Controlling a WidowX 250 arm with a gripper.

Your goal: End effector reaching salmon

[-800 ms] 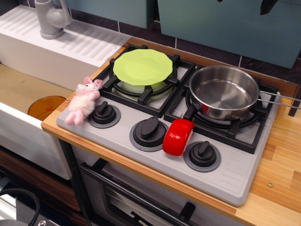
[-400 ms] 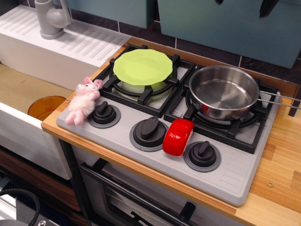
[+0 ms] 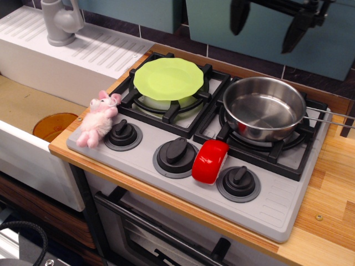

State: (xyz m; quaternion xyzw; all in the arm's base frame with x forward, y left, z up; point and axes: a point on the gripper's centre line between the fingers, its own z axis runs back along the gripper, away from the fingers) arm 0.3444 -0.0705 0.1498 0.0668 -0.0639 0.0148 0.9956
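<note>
My claw (image 3: 265,32) hangs high at the back of the scene, above the far rim of the steel pan (image 3: 265,108), with its two dark fingers spread wide and nothing between them. The salmon (image 3: 210,160) lies well apart from it, down at the front of the toy stove (image 3: 277,206), wedged between the middle knob (image 3: 176,151) and the right knob (image 3: 239,178) and seemingly touching both.

The straight line from here to there passes over the pan, so if I descend too early I judge a finger could clip its rim or the long handle (image 3: 330,114) and drag it off the burner. The salmon looks glossy and rounded, so a finger landing on its crown could skid it off the front edge of the stove. The knobs crowd it on both sides, and spread fingers may land on a knob instead
</note>
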